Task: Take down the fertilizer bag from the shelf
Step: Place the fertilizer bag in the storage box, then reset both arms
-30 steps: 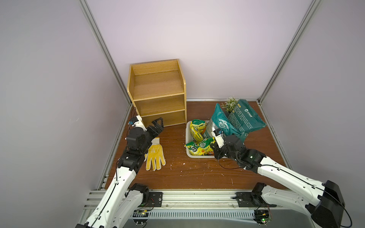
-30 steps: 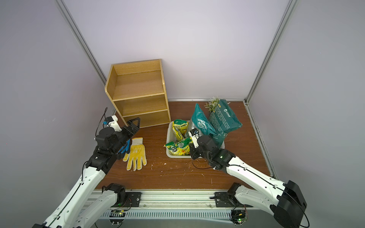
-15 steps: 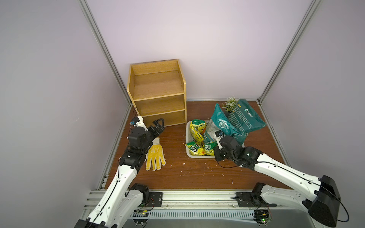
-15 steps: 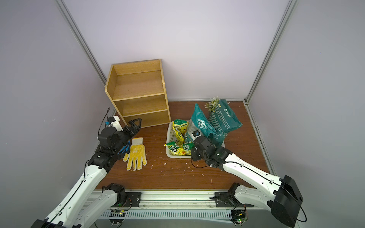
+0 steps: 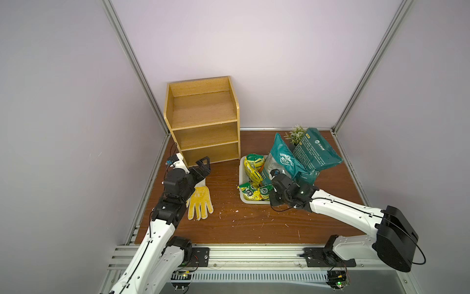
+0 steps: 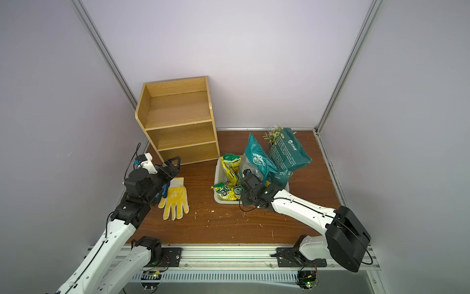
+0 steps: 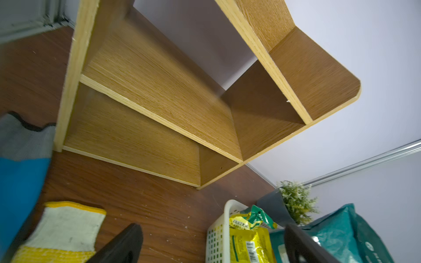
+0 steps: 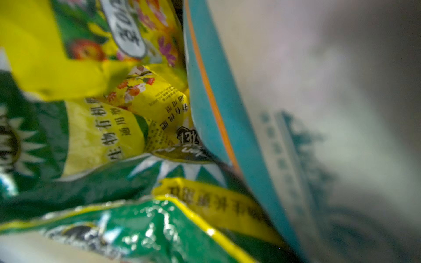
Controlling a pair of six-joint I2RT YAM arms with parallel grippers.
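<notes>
Since a second earlier the right gripper (image 5: 271,191) had dipped into the white basket (image 5: 251,201), fingers hidden, grip impossible to tell; the fertilizer bag (image 5: 250,193) lay crumpled there, just beyond it, off the shelf (image 5: 203,112); the left gripper (image 5: 204,166), farther away, stood spread.

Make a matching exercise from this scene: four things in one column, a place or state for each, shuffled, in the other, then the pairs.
1. shelf
2. glove
3. basket
4. left gripper

A. holds yellow-green packets
B. jaws open
C. light-brown wood, by the back wall
D. lies flat on the table

Pairs: 1-C, 2-D, 3-A, 4-B
</notes>
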